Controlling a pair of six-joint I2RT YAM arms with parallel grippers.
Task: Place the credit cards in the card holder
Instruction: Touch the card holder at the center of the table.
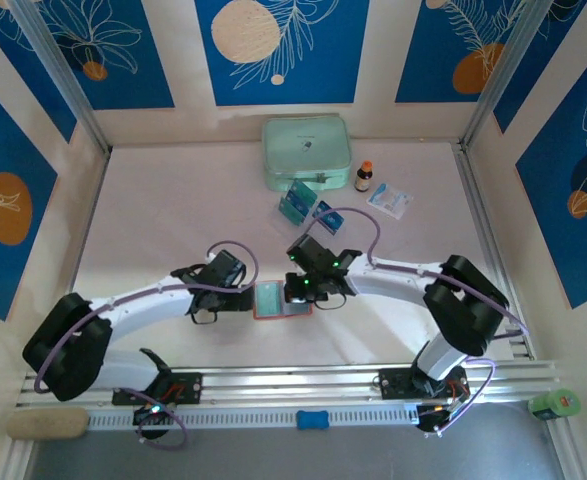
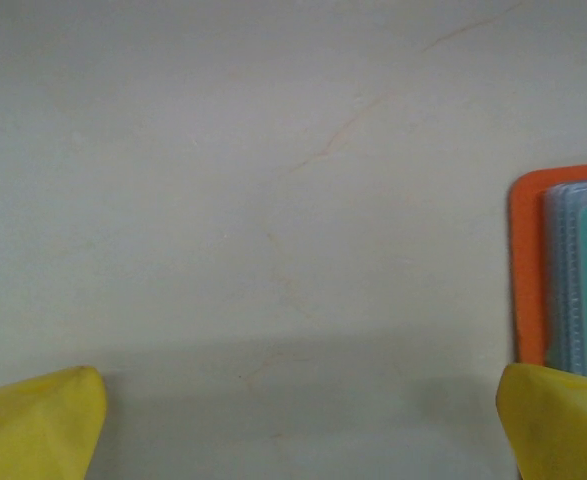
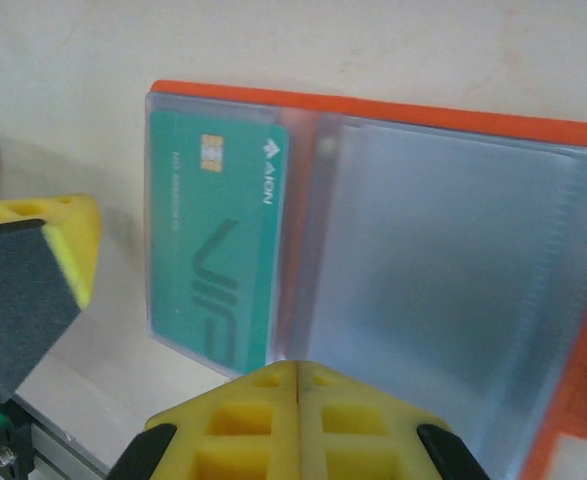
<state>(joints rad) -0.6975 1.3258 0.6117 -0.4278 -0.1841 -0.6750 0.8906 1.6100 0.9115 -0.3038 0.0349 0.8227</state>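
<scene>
right gripper [image 3: 298, 388], seen from its own wrist camera: the two yellow fingertips are pressed together with nothing between them. they sit at the near edge of the card holder [image 3: 443, 115], roughly in line with its centre fold. closed like this they make one blunt tip, which probably suits nudging a card or pinning the holder flat better than grasping would.

the card holder lies open on the pale table [image 3: 63, 60], with an orange-red rim around greyish clear pockets. a teal card [image 3: 218, 240] with a gold chip and darker lettering sits inside the left pocket, pushed well in. the right pocket looks empty.

left gripper [image 2: 293, 430], from its wrist camera: the jaws are spread wide and hold nothing, with one yellow fingertip in each lower corner. the right-hand fingertip is at the holder's orange edge [image 2: 528, 260]. whether it touches cannot be told. one of its fingers [image 3: 33, 270], yellow with a dark pad, shows in the right wrist camera just beside the holder's left side and is likely there to stop the wallet from sliding.

from above, both grippers meet at the holder [image 1: 278, 300], which is near the middle of the table, left gripper [image 1: 238, 293] on one side and right gripper [image 1: 306, 287] on the other. the remaining credit cards [image 1: 295, 203] wait farther back, in front of a mint-green zip case [image 1: 308, 153]. beside them are a small brown bottle [image 1: 363, 177] and a white-and-blue sachet [image 1: 389, 200].
</scene>
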